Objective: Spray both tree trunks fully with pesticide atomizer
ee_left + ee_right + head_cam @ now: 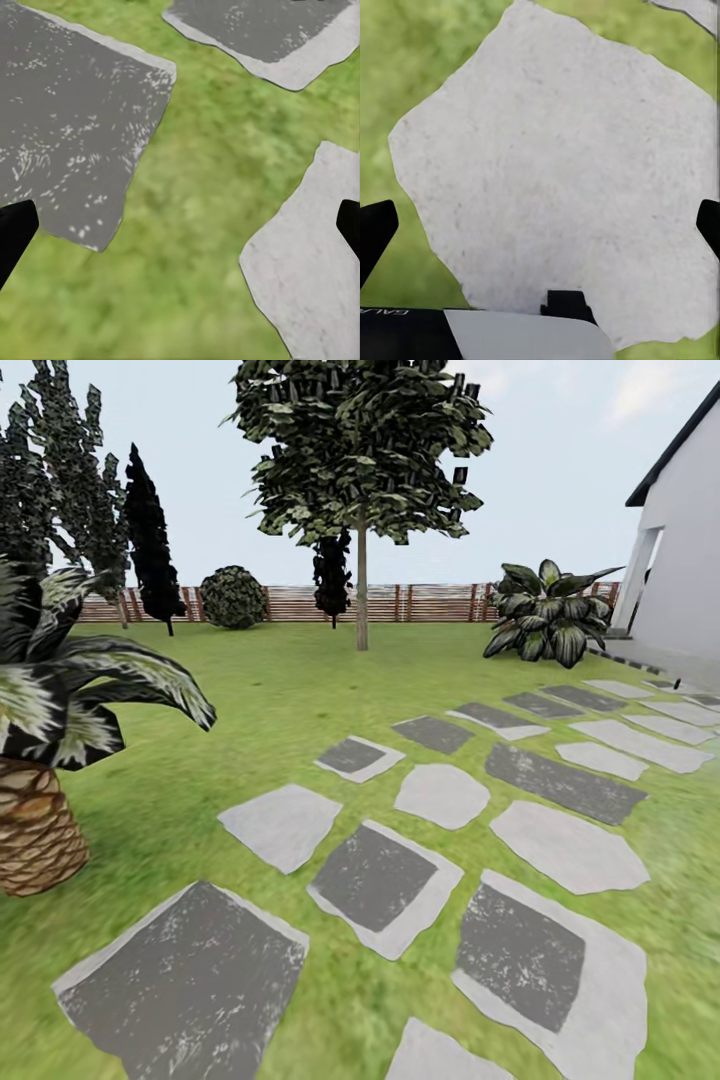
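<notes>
From the head, one tree [361,450] of the broadleaf kind stands far across the lawn [270,700], just in front of the slat fence [420,602]; its trunk [361,585] is a thin, straight, bare grey-brown column under a wide canopy of blocky green leaves. One palm [45,760] with a scaly brown trunk sits close at the left, four dark narrow conifers [150,540] stand along the fence, with one round bush [233,597] and one broad-leaved shrub [548,610] near the white house [685,550]. About twenty paving stones [385,885], some dark grey and some pale, run from the foreground toward the house. At the left wrist, the left gripper [180,225] hangs over grass between three stones, one dark, one dark with a pale rim, one pale [315,262]; its black fingers [13,229] show at opposite edges, set wide apart with nothing between them. At the right wrist, the right gripper [540,225] hangs over one large pale stone [562,165], fingers [375,225] likewise wide apart and holding nothing
</notes>
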